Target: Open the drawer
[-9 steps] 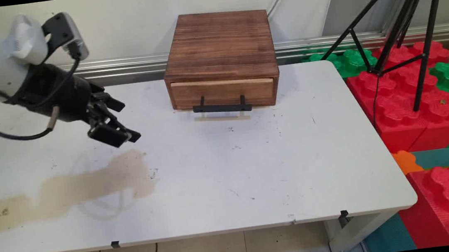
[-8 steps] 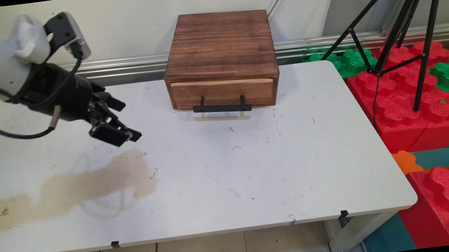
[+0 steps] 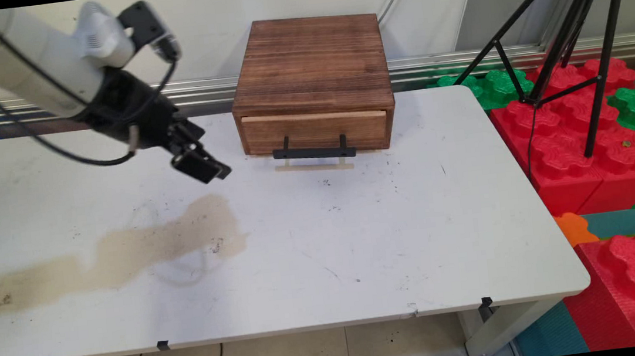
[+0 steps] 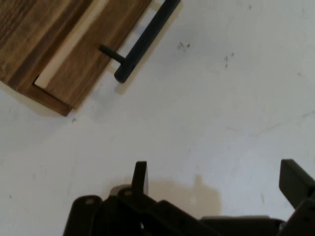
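Hovering wide, the hand (image 3: 207, 170) overlooks a stained white table (image 3: 301, 250) near the wooden drawer box (image 3: 312, 84).

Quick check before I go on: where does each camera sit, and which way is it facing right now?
Main view: fixed above the table's near side, facing the wall; shows the arm and the open gripper beside the wooden drawer box.
Hand view: on the hand, looking down at the table past the fingers.
Shared: the box's black handle.

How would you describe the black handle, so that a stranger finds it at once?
Find the wooden box at the white table's far edge, against the wall. Along its drawer front runs a black bar handle on two short posts, the only black part of the box.
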Tool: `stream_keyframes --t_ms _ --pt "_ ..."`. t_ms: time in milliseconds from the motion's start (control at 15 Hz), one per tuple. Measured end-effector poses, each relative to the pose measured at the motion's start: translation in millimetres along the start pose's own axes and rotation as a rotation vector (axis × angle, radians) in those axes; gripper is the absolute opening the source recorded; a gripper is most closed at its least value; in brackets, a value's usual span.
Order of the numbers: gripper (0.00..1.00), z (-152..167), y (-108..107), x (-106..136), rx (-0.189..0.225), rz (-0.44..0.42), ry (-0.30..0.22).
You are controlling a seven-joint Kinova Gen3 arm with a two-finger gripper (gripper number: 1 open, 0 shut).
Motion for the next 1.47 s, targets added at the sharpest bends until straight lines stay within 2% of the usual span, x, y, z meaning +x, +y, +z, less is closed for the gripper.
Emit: stream_keyframes --t_ms 667,1467 --pt "1.0 59.0 1.0 62.7 0.02 0.006 -0.033" --pt "1.0 138.1 -4.5 111.7 0.043 0.084 -0.06"
